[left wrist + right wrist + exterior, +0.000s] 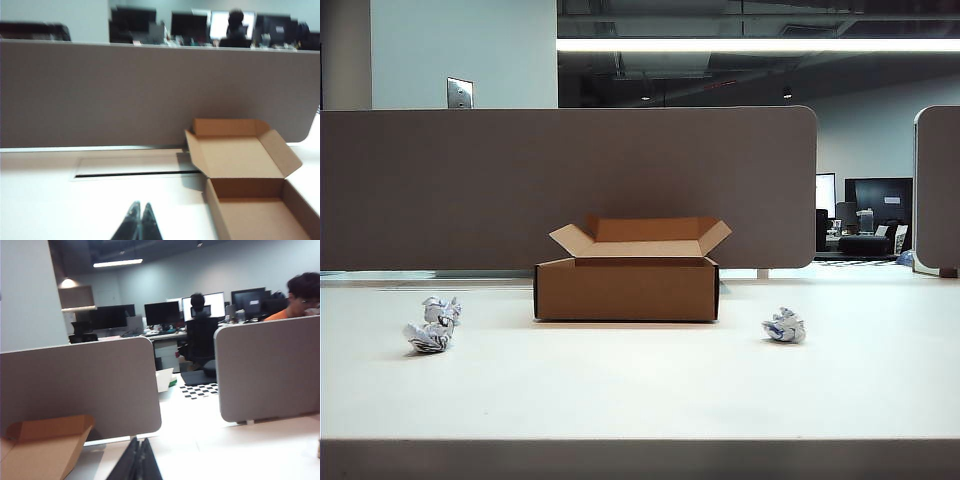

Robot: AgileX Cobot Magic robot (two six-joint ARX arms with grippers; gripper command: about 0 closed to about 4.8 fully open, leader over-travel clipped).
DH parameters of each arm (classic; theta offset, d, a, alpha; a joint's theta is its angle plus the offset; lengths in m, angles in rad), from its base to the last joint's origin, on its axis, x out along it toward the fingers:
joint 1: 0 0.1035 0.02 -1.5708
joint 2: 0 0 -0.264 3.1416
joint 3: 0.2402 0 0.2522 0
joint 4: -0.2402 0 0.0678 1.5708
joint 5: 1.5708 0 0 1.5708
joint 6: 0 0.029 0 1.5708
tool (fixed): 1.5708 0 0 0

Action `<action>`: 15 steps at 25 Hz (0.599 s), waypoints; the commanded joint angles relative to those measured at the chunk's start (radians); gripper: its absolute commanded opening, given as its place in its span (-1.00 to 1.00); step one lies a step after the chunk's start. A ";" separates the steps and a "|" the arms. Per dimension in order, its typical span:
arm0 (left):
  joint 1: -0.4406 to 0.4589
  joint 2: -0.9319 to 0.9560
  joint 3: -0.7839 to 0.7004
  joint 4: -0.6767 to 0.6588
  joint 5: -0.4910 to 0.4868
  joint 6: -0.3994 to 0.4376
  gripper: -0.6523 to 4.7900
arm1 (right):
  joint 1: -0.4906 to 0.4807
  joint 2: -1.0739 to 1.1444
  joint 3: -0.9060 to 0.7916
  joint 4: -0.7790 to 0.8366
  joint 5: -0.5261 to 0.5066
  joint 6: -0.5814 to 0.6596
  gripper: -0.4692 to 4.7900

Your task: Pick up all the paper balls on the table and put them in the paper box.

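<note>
The open brown paper box (626,290) stands mid-table (620,385), flaps raised. Two paper balls, white with dark print, lie touching at the left (442,309) (428,337); a third paper ball (785,326) lies right of the box. No arm shows in the exterior view. In the left wrist view my left gripper (140,206) is shut and empty above the white tabletop, with the box (250,210) beside it. In the right wrist view my right gripper (140,441) is shut and empty, a box flap (45,445) off to its side. No paper ball shows in either wrist view.
A grey-brown partition panel (570,185) runs behind the box, and a second panel (937,190) stands at the far right with a gap between them. A long cable slot (135,174) crosses the tabletop near the partition. People sit at desks beyond.
</note>
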 commanded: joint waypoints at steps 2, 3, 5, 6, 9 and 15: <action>-0.021 0.095 0.054 -0.002 0.013 0.005 -0.78 | 0.012 0.211 0.153 -0.003 -0.061 0.000 -0.86; -0.027 0.111 0.057 -0.003 0.013 0.005 -0.78 | 0.019 0.257 0.182 -0.006 -0.067 -0.001 -0.86; -0.035 0.174 0.057 -0.013 0.037 0.005 -0.78 | 0.060 0.388 0.266 -0.058 -0.101 -0.002 -0.86; -0.037 0.198 0.057 -0.016 0.060 0.005 -0.78 | 0.078 0.440 0.298 -0.093 -0.101 -0.008 -0.86; -0.061 0.272 0.056 -0.020 0.103 0.017 -0.78 | 0.125 0.579 0.370 -0.179 -0.110 -0.072 -0.86; -0.105 0.384 0.057 -0.076 0.161 0.055 -0.78 | 0.219 0.787 0.447 -0.285 -0.111 -0.167 -0.86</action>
